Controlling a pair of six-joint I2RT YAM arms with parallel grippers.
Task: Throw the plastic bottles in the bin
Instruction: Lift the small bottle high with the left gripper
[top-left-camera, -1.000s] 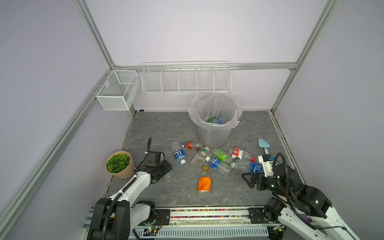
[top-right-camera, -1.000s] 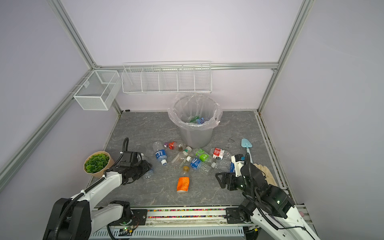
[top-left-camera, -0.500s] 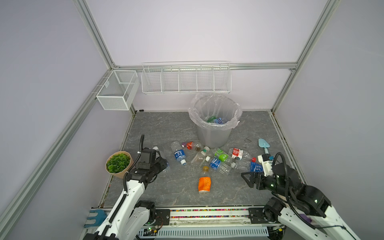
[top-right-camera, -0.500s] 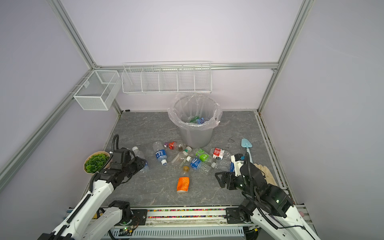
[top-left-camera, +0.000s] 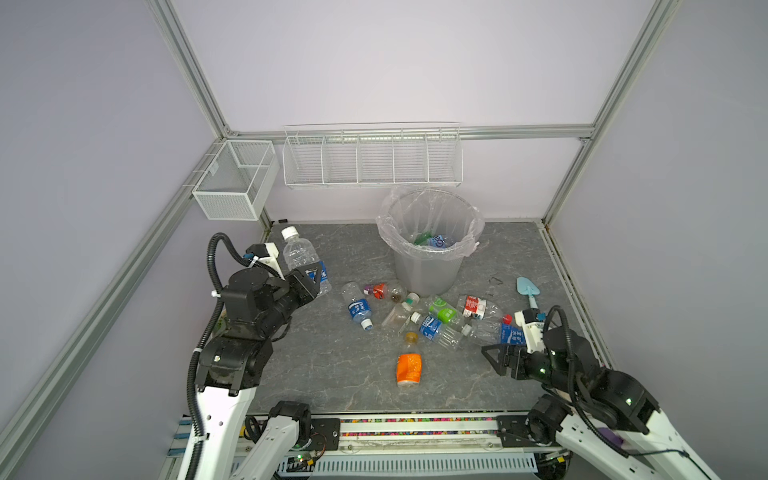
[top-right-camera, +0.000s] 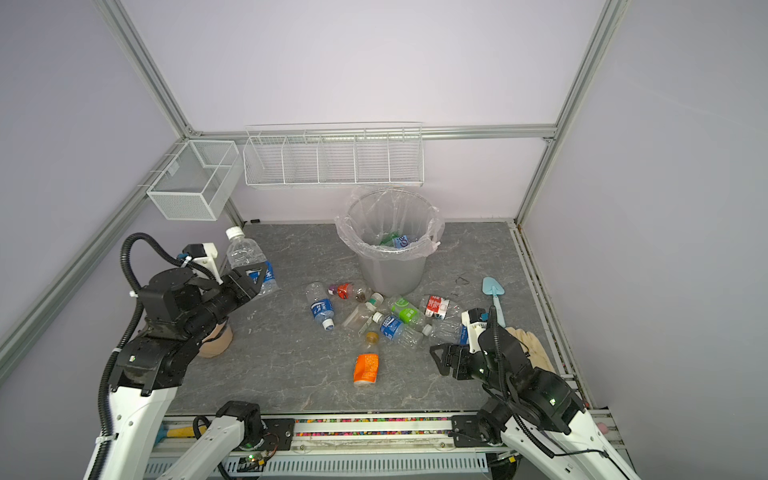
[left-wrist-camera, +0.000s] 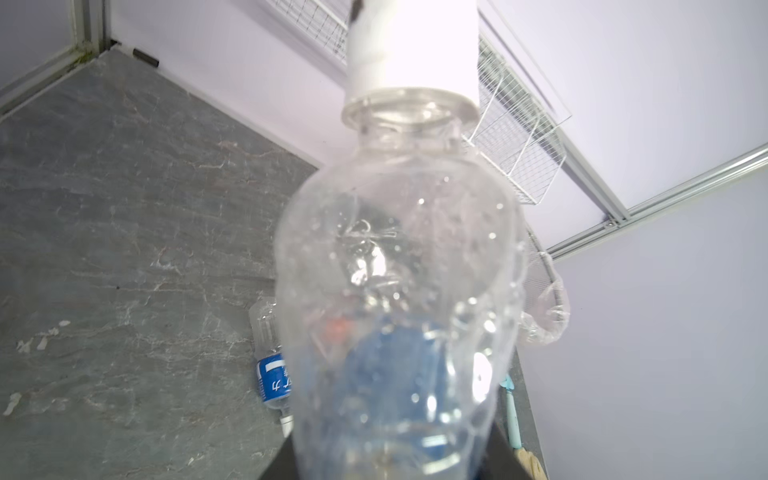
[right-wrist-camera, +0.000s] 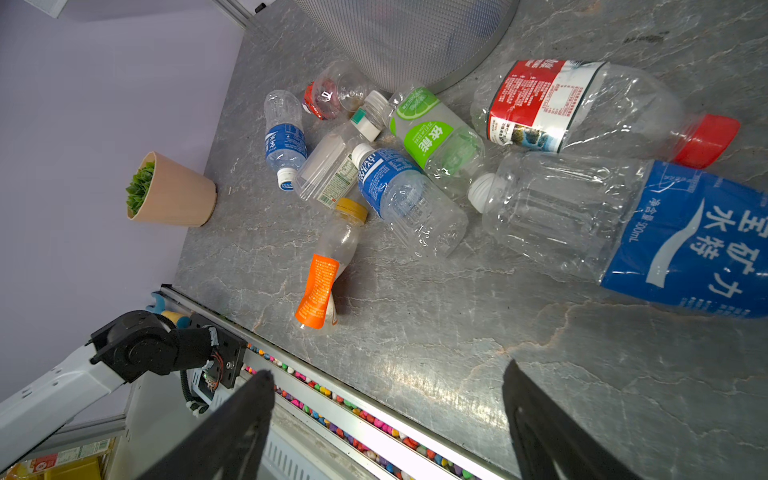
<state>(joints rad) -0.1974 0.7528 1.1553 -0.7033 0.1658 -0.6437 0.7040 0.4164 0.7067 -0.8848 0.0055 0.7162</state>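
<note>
Left pincer (top-left-camera: 314, 277) is clamped on the lower, blue-labelled end of a clear water bottle (top-left-camera: 298, 252). It holds the bottle up off the counter (top-left-camera: 332, 374) near the back-left corner, with the white cap uppermost and tilted slightly away. In the left wrist view the same bottle (left-wrist-camera: 395, 291) fills the frame. It looks empty, its thin walls are dented, and the jaws are hidden beneath it.

The step in hand is the carry, as I judge it: one bottle is gripped and raised but not yet over the bin (top-left-camera: 424, 270). The bin stands well apart to the right, against the back wall. It is a grey bucket lined with a clear bag, and a few bottles (top-left-camera: 434, 240) already lie at its bottom. The next move calls for a swing rightward, high enough to clear the rim and the loose bag edge. The jaws should open only once the bottle hangs over the mouth.

Most of the work remains. A loose cluster lies on the counter in front of the bin, including a green-labelled bottle (top-left-camera: 444, 309), a red-labelled bottle (top-left-camera: 473, 307) and an orange-labelled bottle (top-left-camera: 409, 365) nearer the front.

At the front right the right pincer (right-wrist-camera: 388, 370) hovers with its jaws spread wide and nothing between them. It is close to a large blue-labelled bottle (right-wrist-camera: 665, 232).
</note>
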